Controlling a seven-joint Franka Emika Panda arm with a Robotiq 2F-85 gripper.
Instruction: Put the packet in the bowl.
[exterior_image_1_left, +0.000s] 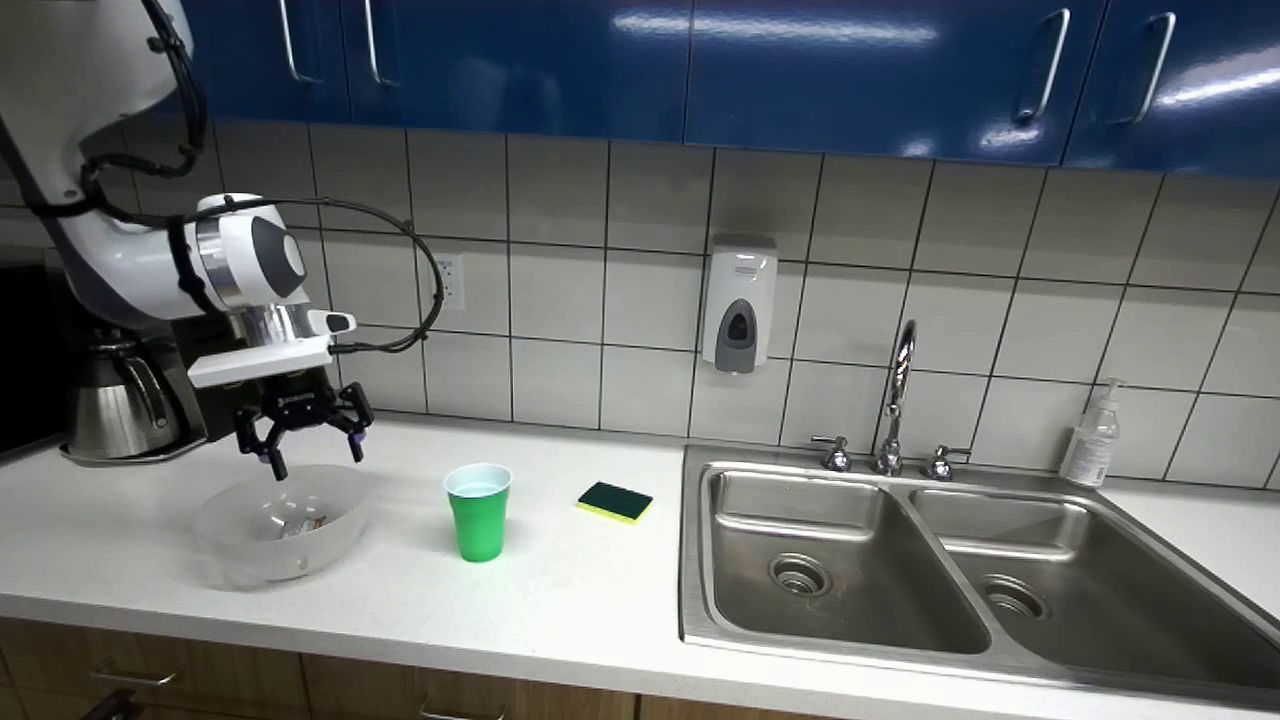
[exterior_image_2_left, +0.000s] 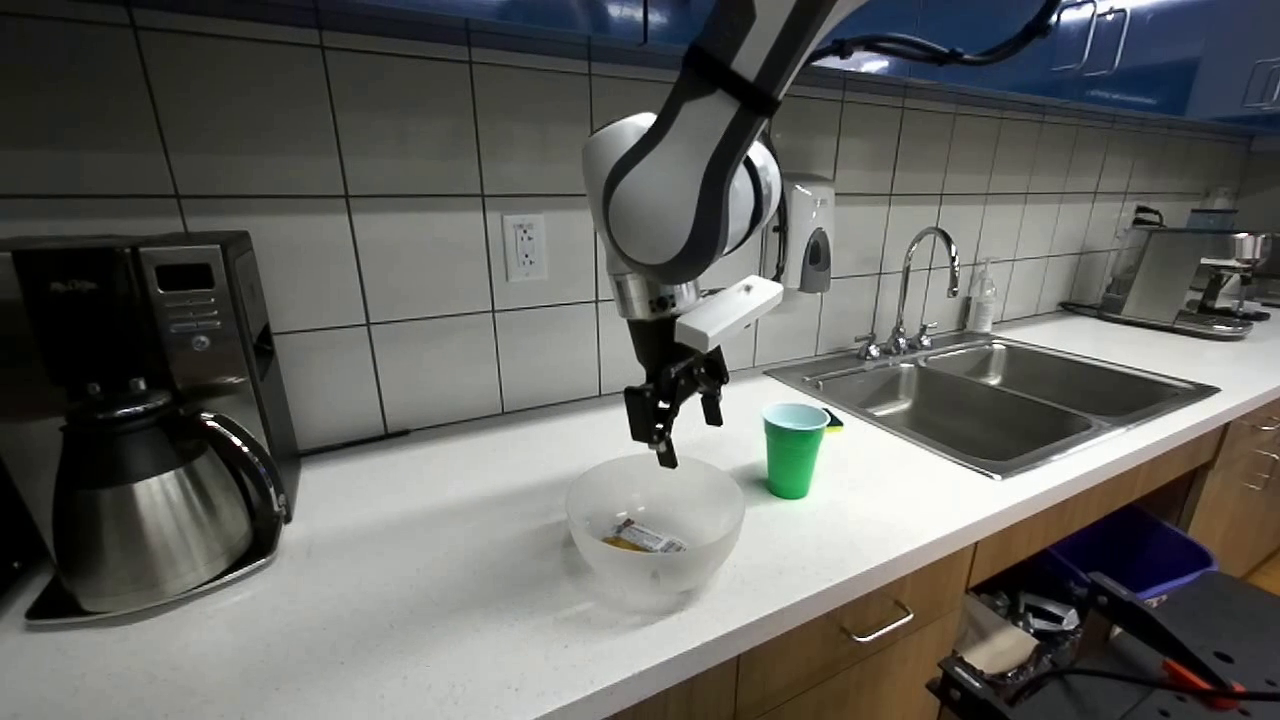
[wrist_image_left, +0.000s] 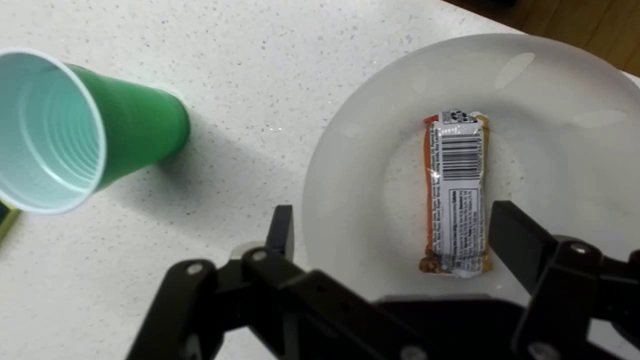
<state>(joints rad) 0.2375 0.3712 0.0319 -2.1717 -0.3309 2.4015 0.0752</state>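
The packet lies flat on the bottom inside the bowl. In the wrist view the packet shows its pale printed side with a barcode and orange and yellow edges. It also shows in both exterior views. The wide translucent bowl stands upright on the counter, and it also shows in both exterior views. My gripper is open and empty, with its fingers wide apart. In the exterior views the gripper hangs above the bowl, apart from the packet.
A green cup stands beside the bowl. A yellow-and-dark sponge lies farther along, before the double sink. A coffee maker with a steel carafe stands on the bowl's other side. The tiled wall is behind.
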